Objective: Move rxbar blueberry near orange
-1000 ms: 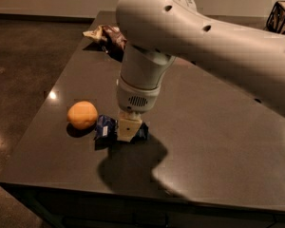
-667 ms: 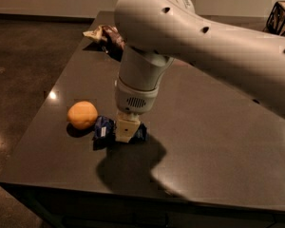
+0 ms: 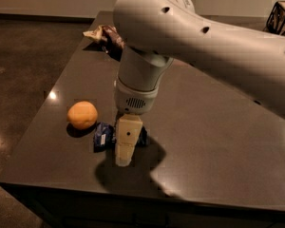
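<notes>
Scarcely altered since a second ago: rxbar blueberry [image 3: 103, 136] on the surface [image 3: 218, 141] just right of the orange [image 3: 82, 115], gripper [image 3: 124, 156] planted over it, spread open — placement judged essentially achieved, only withdrawal remaining.

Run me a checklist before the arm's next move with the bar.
1. Rxbar near orange: ok, it lies just right of it.
2. Bar touching the orange: cannot tell.
3. Bar resting on table, back from the front edge: ok.
4. Gripper position: ok, low over the bar's middle, hiding it.
5. Gripper's hold on the bar: released.
6. Snack bag out of the way: ok, at the far corner.
</notes>
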`<state>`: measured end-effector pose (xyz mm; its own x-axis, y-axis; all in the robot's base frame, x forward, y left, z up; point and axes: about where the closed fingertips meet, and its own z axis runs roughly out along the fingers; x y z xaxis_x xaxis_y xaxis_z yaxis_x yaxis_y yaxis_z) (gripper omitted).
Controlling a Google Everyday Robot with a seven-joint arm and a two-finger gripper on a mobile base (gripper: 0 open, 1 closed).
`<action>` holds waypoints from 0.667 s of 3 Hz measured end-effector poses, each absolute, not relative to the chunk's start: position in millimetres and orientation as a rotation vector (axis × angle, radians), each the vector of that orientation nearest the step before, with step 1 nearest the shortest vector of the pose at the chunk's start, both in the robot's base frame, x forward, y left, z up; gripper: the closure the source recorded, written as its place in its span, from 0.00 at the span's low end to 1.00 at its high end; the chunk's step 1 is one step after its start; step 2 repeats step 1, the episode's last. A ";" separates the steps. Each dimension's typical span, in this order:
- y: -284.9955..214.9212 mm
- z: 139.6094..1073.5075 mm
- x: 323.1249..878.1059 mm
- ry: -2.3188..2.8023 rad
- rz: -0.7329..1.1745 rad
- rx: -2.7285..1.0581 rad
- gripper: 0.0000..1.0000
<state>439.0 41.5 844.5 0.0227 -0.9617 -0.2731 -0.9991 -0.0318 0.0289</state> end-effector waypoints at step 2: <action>41.5 844.6 439.0 2.058 0.325 -2.116 0.00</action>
